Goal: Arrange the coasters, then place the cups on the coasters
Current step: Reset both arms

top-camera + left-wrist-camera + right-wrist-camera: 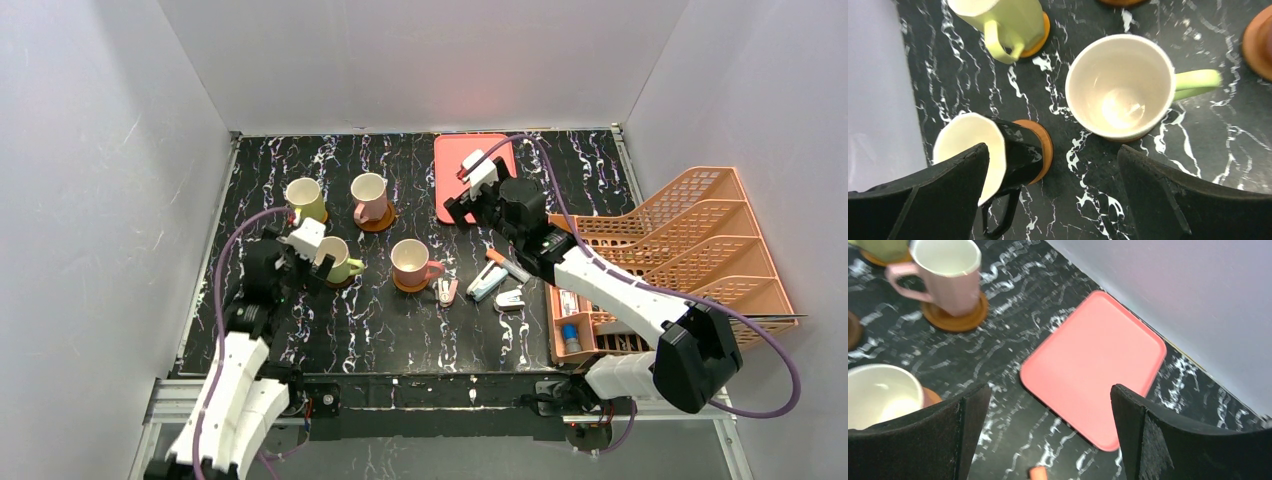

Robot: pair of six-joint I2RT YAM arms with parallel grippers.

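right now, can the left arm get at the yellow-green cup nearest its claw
Probably yes: the left claw hangs open above that yellow-green cup, with nothing between them. The dark cup beside one finger stands close and might get bumped.

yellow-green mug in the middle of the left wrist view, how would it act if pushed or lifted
The yellow-green mug looks glazed, with a shine inside, so probably rigid and somewhat slippery. It is empty, so likely fairly light. Its handle sticks out sideways, so an off-centre push may turn it.
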